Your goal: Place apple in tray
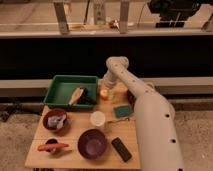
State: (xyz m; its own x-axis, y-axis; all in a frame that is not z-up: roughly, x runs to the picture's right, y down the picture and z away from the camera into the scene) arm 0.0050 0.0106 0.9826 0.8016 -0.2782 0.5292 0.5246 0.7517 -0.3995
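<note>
The apple (104, 94) is small, round and yellow-orange. It sits at the back of the wooden table, just right of the green tray (59, 91). My gripper (105, 87) is at the end of the white arm and comes down right over the apple, hiding its top. I cannot tell whether the apple is on the table or lifted. The tray holds a pale yellow object (77, 95) near its right side.
A white cup (97, 119) stands mid-table, with a purple bowl (93, 143) in front of it. A brown bowl (55, 120) and a carrot (52, 146) are on the left. A green sponge (121, 111) and a black object (121, 149) lie on the right, beside the robot's white body (152, 125).
</note>
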